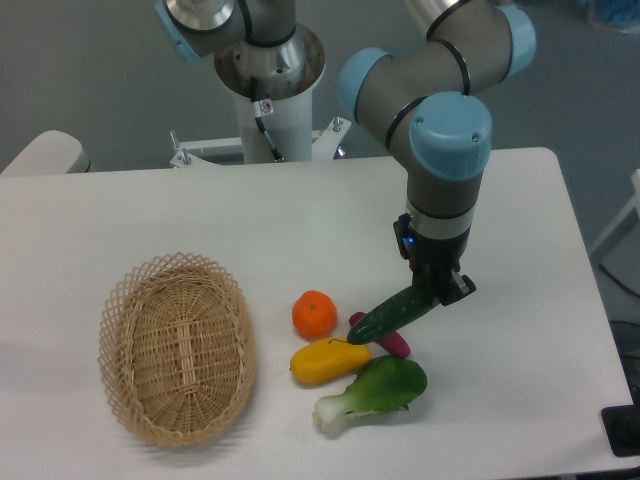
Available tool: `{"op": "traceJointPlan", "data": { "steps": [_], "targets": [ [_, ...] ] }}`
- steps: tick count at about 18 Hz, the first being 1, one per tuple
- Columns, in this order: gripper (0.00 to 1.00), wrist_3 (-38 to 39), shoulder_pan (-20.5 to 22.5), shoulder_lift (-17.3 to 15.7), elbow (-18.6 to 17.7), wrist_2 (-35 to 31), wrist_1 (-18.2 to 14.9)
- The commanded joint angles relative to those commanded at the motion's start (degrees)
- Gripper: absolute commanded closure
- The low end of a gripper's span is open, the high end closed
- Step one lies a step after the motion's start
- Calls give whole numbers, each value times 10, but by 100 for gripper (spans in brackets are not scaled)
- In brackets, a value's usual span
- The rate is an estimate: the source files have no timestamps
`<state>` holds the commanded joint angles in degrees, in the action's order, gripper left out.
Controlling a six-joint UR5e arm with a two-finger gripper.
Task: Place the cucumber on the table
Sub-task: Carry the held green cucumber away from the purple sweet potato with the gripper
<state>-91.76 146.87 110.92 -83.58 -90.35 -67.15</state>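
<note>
While the two-finger gripper (437,291) pinches one end of the slim dark green cucumber (394,313), tilted above the small purple eggplant (388,339), it should probably shift toward bare white table (500,340) before lowering and releasing.

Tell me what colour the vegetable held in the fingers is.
Dark green: the cucumber, seen in the fixed camera view, its only view.

Cucumber (393,314) — slim, dark green, tilted, its low end over the eggplant (392,340) — above the white table (520,380).
</note>
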Motion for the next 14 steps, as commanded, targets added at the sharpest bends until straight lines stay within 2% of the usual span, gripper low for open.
{"op": "traceJointPlan", "data": {
  "steps": [6,14],
  "targets": [
    [64,-3,13,2,-2,2,0],
    [64,-73,40,4,-23,2,6]
  ]
}}
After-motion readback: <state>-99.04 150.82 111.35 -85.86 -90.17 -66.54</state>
